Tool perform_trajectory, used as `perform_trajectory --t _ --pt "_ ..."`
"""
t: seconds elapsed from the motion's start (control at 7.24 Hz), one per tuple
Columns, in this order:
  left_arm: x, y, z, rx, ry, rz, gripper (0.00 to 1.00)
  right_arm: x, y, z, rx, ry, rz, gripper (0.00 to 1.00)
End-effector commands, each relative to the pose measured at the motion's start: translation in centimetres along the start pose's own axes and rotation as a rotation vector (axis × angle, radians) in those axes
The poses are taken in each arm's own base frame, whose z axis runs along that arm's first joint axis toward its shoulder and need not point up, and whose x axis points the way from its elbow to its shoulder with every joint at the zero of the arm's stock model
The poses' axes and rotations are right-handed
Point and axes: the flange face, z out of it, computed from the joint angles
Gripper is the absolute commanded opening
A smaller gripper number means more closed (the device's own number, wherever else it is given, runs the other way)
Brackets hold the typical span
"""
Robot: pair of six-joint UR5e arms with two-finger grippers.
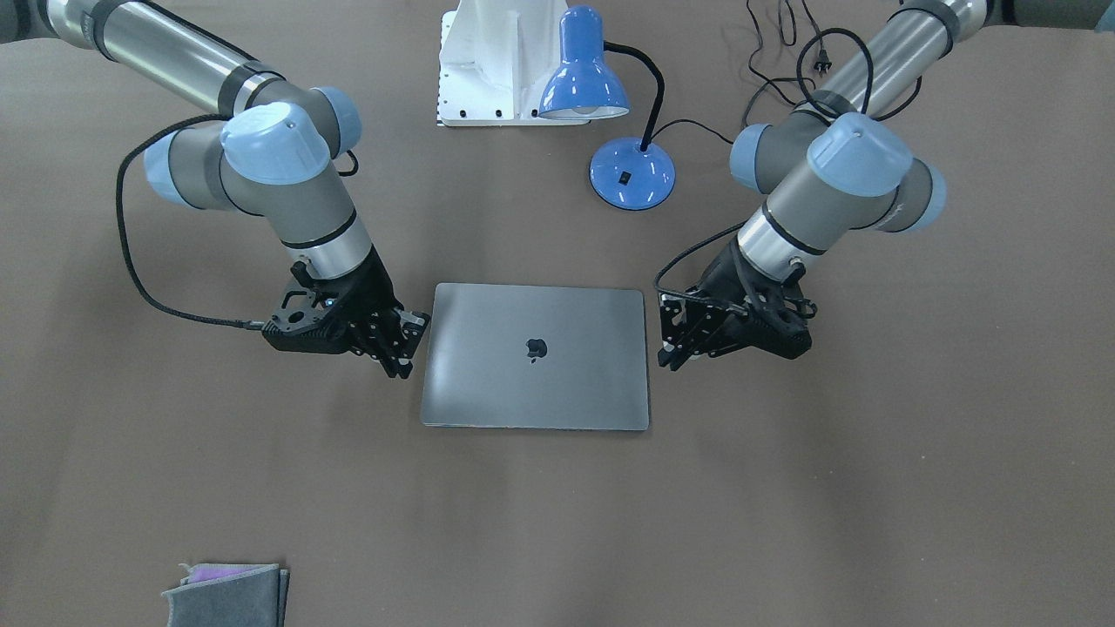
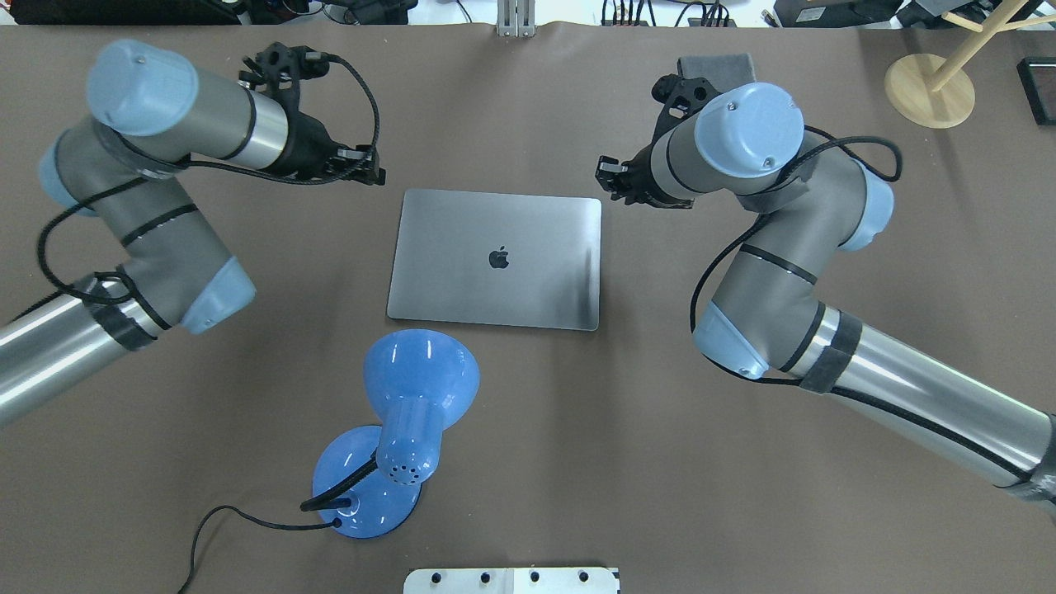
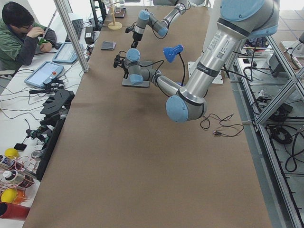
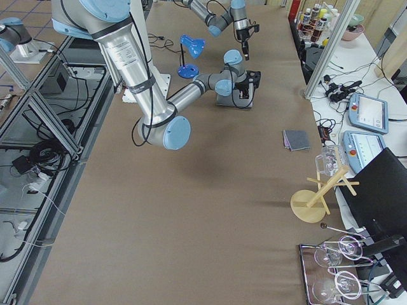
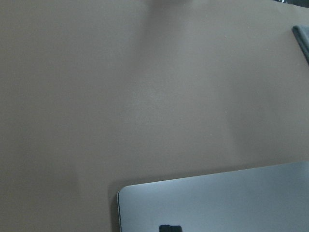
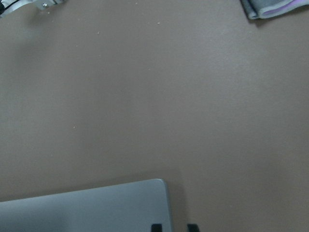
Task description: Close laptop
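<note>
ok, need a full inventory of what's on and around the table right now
slim space-grey metal laptop: 1, grey, table centre, lid down flat.
blue gooseneck desk lamp: 1, blue with black neck, on the robot's side of the laptop.
folded grey cloth: 1, grey with purple edge, operators' side, on the robot's right.
white mounting block: 1, white, at the robot's base.
loose black power cable: 1, black, near the left arm.
round-based wooden rack: 1, pale wood, far right corner.
seated operator: 1, green top, beside the table.
left end effector: 1, black, off a laptop corner, fingertips together.
right end effector: 1, black, off the opposite corner, fingertips nearly together.
</note>
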Motion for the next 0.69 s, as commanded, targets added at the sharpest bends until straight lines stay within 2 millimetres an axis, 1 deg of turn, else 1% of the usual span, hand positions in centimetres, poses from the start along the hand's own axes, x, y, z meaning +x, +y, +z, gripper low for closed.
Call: perform_trajectory --t 0.0,0.14,0.28,0.41,0.55 --pt "-6.1 -0.4 -9.0 -0.099 -0.073 0.090 1.00 6.3 -1.4 -6.2 -0.075 0.110 -0.116 1.00" --pt "-9.7 -1.3 -13.2 -0.138 -0.124 0.166 1.00 12.1 -2.7 -8.1 -0.109 0.131 -0.187 1.00" --pt "-14.3 -1.1 -15.4 -0.192 -0.199 0.229 1.00 19.1 -3.2 -9.3 -0.122 0.190 -0.246 1.00" --pt "-18.3 -1.5 -18.2 -0.235 -0.252 0.317 1.00 25.6 -2.8 -11.6 -0.139 0.238 -0.356 1.00" --pt "-23.2 -2.5 -23.1 -0.231 -0.312 0.299 1.00 32.1 -3.3 -13.1 -0.181 0.288 -0.449 1.00"
